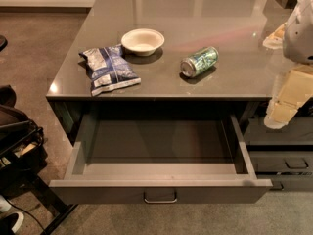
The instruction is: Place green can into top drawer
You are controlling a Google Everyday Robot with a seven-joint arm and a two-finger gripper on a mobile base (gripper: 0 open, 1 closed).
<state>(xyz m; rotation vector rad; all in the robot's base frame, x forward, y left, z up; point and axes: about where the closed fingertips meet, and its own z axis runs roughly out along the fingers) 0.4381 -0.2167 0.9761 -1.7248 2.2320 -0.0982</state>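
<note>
Three things sit on the grey counter (234, 80): a green can (199, 61), a white bowl (143, 41) and a blue and silver snack bag (108, 68). The green can lies on its side. Its silver end points toward the front and a bit to the left. It is to the right of the bowl and does not touch it. The bowl stands right way up. The snack bag lies flat just to the left of the bowl, a bit closer to the front edge.

Under the counter, the top drawer (98, 192) is pulled far out. It is wide, not deep, and grey inside. It has a small silver handle (160, 198) in the middle of its front. The can is up on the counter, not in the drawer.

The gripper (285, 104) is at the right side of the view, by the front right corner of the counter and past the right end of the open drawer. It is a pale cream colour, with a white arm part (301, 33) above it. It is well apart from the can. The gripper is open. Smaller dark drawers (286, 163) with dark handles sit closed below it.
</note>
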